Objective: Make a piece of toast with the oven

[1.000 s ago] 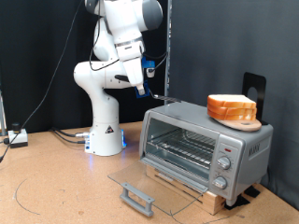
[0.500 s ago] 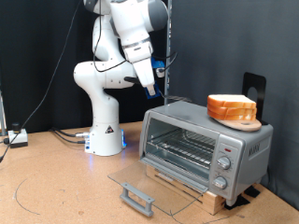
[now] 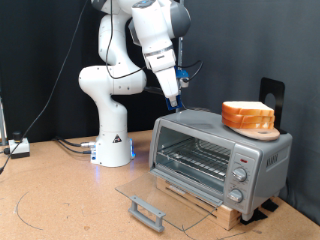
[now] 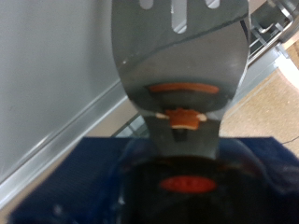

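Note:
The silver oven (image 3: 220, 150) stands on the table at the exterior view's right. Its glass door (image 3: 150, 195) is folded down flat and the wire rack (image 3: 195, 158) inside is bare. The stack of toast (image 3: 245, 110) lies in a round wooden dish (image 3: 258, 128) on the oven's roof. My gripper (image 3: 171, 88) hangs above the oven's left end, left of the toast and apart from it. It is shut on a grey slotted spatula (image 4: 182, 56), whose thin blade (image 3: 172, 101) points right towards the toast.
The arm's white base (image 3: 113, 140) stands left of the oven. The door's grey bar handle (image 3: 147, 212) juts out in front. Knobs (image 3: 238, 180) run down the oven's right side. A black stand (image 3: 271, 95) rises behind the toast. Cables (image 3: 70, 145) lie at the left.
The arm has swung towards the exterior view's right, carrying the gripper and spatula from left of the oven to above its left end. Toast, dish and door have not moved.

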### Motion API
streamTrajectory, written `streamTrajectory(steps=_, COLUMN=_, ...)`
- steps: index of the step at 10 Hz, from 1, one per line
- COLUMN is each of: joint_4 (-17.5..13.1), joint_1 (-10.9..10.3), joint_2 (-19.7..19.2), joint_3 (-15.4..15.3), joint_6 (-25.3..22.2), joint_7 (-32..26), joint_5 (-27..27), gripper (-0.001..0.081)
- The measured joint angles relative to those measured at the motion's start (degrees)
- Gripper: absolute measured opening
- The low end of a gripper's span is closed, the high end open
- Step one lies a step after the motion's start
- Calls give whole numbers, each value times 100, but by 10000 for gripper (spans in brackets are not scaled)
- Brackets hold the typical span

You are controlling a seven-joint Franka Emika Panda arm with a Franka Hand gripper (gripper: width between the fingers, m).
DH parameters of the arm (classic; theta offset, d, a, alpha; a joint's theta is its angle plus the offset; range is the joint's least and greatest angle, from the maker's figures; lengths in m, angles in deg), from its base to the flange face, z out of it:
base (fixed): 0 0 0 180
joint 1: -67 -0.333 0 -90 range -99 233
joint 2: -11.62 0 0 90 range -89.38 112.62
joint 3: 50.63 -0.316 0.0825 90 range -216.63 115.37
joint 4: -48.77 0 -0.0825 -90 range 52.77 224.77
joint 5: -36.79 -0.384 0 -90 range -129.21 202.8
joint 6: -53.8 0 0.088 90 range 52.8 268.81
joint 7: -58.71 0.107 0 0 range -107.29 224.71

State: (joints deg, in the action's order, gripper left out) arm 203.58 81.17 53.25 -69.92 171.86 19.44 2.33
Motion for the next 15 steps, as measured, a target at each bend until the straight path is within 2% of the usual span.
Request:
streamTrajectory(steps=4, joint_4=-135, joint_1=-17, joint_2=-81, joint_3=-227, joint_6=311, joint_7=63, joint_5=-419, gripper=394)
streamTrajectory(steps=8, joint_4=-293, joint_1=-4, joint_2=-243, joint_3=-313, joint_6=303, joint_7=260, joint_5=-409, gripper=394)
streamTrajectory(steps=12, joint_4=-314, joint_1=72, joint_2=-302, joint_3=-313, joint_6=6, joint_7=260, joint_5=-186, gripper=394)
streamTrajectory(steps=15, joint_4=-314, joint_1=113, joint_2=-312, joint_3=-313, joint_6=22, joint_7=260, joint_5=-176, gripper=394)
